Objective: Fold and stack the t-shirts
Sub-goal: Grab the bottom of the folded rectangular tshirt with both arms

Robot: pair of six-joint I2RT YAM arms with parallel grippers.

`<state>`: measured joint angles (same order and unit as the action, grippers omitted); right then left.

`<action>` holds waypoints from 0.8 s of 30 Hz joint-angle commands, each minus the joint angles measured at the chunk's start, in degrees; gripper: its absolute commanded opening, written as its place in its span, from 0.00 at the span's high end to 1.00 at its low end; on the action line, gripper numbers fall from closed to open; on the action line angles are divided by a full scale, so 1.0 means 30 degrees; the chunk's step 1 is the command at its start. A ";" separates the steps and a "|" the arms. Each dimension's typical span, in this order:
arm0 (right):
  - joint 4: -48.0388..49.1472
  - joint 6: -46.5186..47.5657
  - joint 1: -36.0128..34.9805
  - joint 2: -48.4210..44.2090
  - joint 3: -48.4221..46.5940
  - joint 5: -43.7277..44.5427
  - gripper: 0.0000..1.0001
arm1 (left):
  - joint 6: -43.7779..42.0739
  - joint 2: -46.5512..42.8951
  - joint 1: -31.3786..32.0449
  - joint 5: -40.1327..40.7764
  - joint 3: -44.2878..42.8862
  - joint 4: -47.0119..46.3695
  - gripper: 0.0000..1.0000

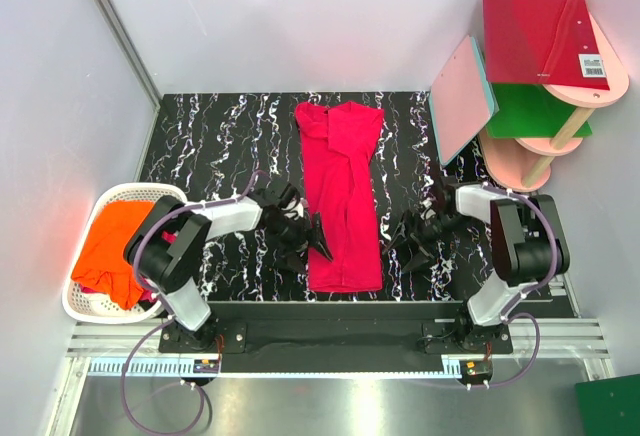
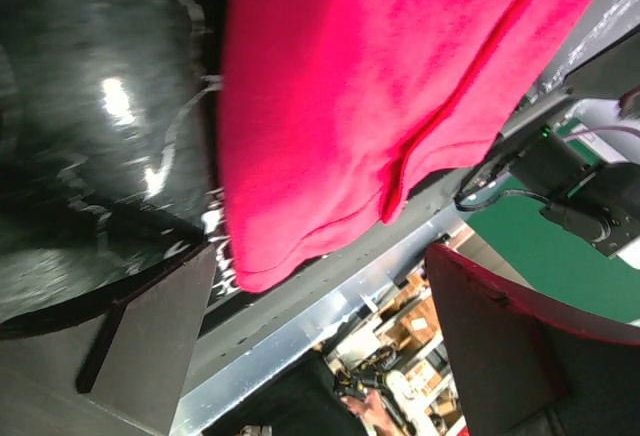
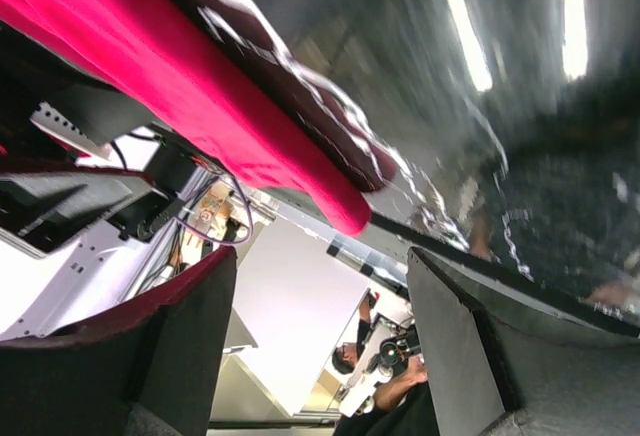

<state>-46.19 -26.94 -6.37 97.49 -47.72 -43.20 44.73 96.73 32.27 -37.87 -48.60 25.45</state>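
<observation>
1. The left gripper [image 1: 308, 244] is spread wide at the near left edge of the crimson t-shirt [image 1: 342, 191], with nothing between its fingers.
2. The right gripper [image 1: 402, 246] is also parted and empty, low over the table [image 1: 220, 126] near the shirt's right edge.
3. The crimson t-shirt lies as a long strip down the table's middle. An orange t-shirt [image 1: 115, 246] sits in the white basket [image 1: 85, 308] at the left.
4. A barcode sticker [image 1: 594, 65] is on the red board [image 1: 530, 41] at the far right, its print too small to read.
</observation>
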 commanded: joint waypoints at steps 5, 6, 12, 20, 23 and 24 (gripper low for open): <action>0.0920 -0.0805 -0.0073 -0.2554 0.3161 -0.1039 0.25 | 0.0324 0.1332 0.1195 0.0552 0.0906 -0.1483 0.07; 0.1361 -0.0951 -0.0073 -0.2614 0.3512 -0.1358 0.25 | 0.0382 0.1303 0.1225 0.0610 0.0965 -0.1395 0.08; 0.5608 -0.2882 -0.1563 -0.1153 0.5010 -0.2095 0.26 | -0.0084 0.1770 0.1225 0.1517 0.1258 0.0303 0.12; 0.7195 -0.3969 -0.5112 0.2801 0.3105 -0.1331 0.30 | -0.0291 0.1946 0.1225 0.2047 0.1317 0.1389 0.21; 0.6437 -0.3883 -0.5113 0.2865 0.3223 -0.1420 0.34 | -0.0350 0.2093 0.1225 0.1959 0.1258 0.1564 0.44; 0.6056 -0.3563 -0.5084 0.2719 0.3049 -0.1304 0.35 | -0.0350 0.2122 0.1225 0.1987 0.1229 0.1565 0.51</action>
<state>-21.12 -34.20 -20.93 100.90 -42.06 -50.19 46.85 100.20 35.55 -41.41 -47.20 27.33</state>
